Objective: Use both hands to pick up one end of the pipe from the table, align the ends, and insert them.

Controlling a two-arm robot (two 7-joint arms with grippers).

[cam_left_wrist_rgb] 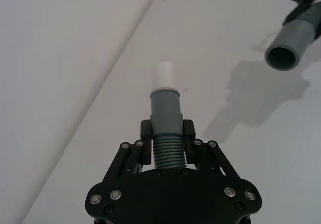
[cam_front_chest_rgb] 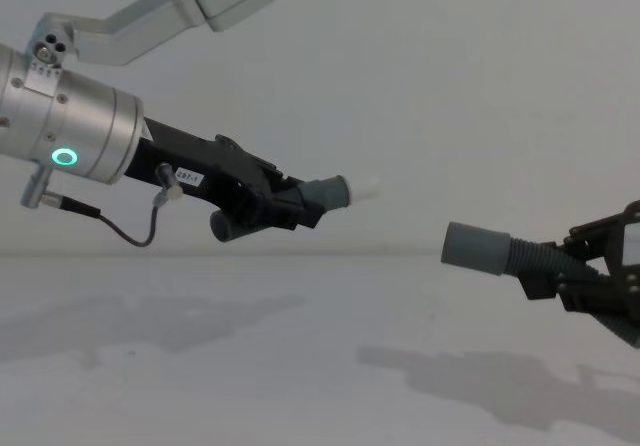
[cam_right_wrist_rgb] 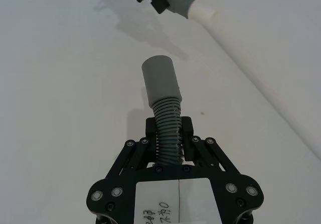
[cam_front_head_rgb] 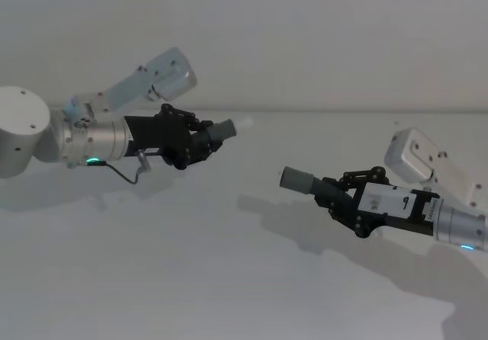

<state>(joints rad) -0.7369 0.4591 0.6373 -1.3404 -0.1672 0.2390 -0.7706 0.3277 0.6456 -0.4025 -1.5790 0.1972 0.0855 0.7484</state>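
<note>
Both pipe pieces are held in the air above the white table (cam_front_head_rgb: 183, 279). My left gripper (cam_front_head_rgb: 200, 145) (cam_left_wrist_rgb: 167, 133) (cam_front_chest_rgb: 285, 206) is shut on the ribbed body of the piece with the grey cuff (cam_left_wrist_rgb: 165, 108) and narrow white tip (cam_front_head_rgb: 245, 124) (cam_front_chest_rgb: 365, 188). My right gripper (cam_front_head_rgb: 335, 197) (cam_right_wrist_rgb: 169, 133) (cam_front_chest_rgb: 545, 271) is shut on the ribs of the other piece, whose plain open sleeve (cam_front_head_rgb: 297, 178) (cam_right_wrist_rgb: 160, 81) (cam_front_chest_rgb: 475, 248) points towards the left one. The two ends face each other across a clear gap, the sleeve lower than the tip.
Both arms cast shadows (cam_front_head_rgb: 282, 218) on the bare table. A pale wall (cam_front_head_rgb: 305, 35) rises behind the table's far edge. A thin black cable (cam_front_chest_rgb: 120, 231) loops under the left wrist.
</note>
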